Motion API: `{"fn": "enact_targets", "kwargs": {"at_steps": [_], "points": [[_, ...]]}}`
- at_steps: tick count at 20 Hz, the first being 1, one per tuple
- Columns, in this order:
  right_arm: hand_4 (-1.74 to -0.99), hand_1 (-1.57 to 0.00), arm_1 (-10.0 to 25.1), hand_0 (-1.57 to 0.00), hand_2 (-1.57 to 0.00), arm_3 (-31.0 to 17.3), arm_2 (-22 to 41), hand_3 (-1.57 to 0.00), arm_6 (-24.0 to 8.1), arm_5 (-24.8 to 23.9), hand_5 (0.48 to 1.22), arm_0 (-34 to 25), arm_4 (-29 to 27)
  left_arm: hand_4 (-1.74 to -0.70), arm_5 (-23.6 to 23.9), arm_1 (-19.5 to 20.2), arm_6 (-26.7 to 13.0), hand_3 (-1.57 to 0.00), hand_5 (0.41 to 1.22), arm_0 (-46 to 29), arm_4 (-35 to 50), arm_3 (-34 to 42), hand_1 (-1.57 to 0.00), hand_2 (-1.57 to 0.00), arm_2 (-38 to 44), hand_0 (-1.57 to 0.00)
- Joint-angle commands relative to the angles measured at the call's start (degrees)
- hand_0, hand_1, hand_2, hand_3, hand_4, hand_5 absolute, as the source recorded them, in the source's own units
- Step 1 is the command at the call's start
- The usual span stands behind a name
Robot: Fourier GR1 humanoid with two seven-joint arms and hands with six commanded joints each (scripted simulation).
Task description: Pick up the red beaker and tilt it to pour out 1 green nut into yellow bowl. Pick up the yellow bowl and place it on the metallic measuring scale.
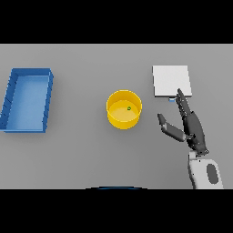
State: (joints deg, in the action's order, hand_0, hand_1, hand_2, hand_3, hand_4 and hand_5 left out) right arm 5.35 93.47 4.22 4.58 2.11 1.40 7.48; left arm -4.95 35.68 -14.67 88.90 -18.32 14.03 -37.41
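Yellow bowl [124,110] holding green nut [129,108], right hand [191,125] fingers straight, overlapping scale [170,81].

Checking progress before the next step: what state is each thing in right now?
yellow bowl: upright on the table, green nut inside.
measuring scale: nothing on it.
blue tray: nothing visible inside.
right hand: open, holding nothing, fingertips by the scale.

A single head view looks steeply down onto the grey table [82,154].
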Motion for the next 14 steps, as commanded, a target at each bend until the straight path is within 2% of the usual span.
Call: {"fn": "enact_targets", "kwargs": {"at_steps": [1,3,6,7,8,9,10,12,14], "points": [[-1.286,0.0,-0.18,0.0,0.0,0.55,0.22,0.0,0.0,0.03,0.649,0.33,-0.08,-1.73,1.56,0.63,-0.65,-1.41,1.221,-2.05,1.52,-0.17,-1.57,-1.57,0.64,-1.57],[-1.276,0.0,-1.14,0.0,0.0,-0.72,0.41,0.0,-1.4,0.11,0.654,-1.04,-0.52,-1.73,3.56,1.97,-2.42,-1.44,1.221,-5.59,4.31,0.59,-1.57,-1.57,1.54,-1.57],[-1.285,0.0,-0.95,0.0,0.0,-0.83,0.69,0.0,-0.99,0.15,0.663,-0.86,-0.07,-1.74,5.71,3.02,-6.03,-1.5,1.221,-12.9,10.21,1.96,-1.57,-1.57,3.77,-1.57],[-1.293,0.0,-0.63,0.0,0.0,-1.25,0.37,0.0,-0.79,-0.38,0.667,-1.18,0.44,-1.74,7.41,2.81,-7.15,-1.44,1.221,-15.4,12.29,3.07,-1.57,-1.57,4.36,-1.57],[-1.302,0.0,-0.44,0.0,0.0,-1.61,0.34,0.0,0.21,0.02,0.671,-0.49,0.27,-1.74,8.26,2.98,-9.18,-1.46,1.221,-17.47,14.15,4.51,-1.57,-1.57,4.73,-1.57],[-1.307,0.0,-0.18,0.0,0.0,-1.56,0.14,0.0,0.87,0.32,0.677,-0.54,-0.08,-1.74,9.52,3.33,-9.61,-1.42,1.221,-19.86,16.22,5.91,-1.57,-1.57,5.46,-1.57],[-1.303,0.0,0.17,0.0,0.0,-2.27,-0.14,0.0,0.71,0.4,0.682,-0.97,-0.08,-1.74,10.76,3.61,-9.88,-1.45,1.221,-22.37,18.31,7.68,-1.57,-1.57,6.13,-1.57],[-1.302,0.0,0.06,0.0,0.0,-2.01,0.41,0.0,2.38,0.26,0.693,-0.17,0.65,-1.74,13.54,4.38,-11.85,-1.49,1.221,-27.0,21.28,10.97,-1.57,-1.57,6.49,-1.57],[-1.304,0.0,0.14,0.0,0.0,-1.63,0.45,0.0,1.68,0.45,0.707,-0.32,0.42,-1.74,15.54,5.9,-14.83,-1.52,1.221,-30.53,22.8,16.13,-1.57,-1.57,5.67,-1.57]]}}
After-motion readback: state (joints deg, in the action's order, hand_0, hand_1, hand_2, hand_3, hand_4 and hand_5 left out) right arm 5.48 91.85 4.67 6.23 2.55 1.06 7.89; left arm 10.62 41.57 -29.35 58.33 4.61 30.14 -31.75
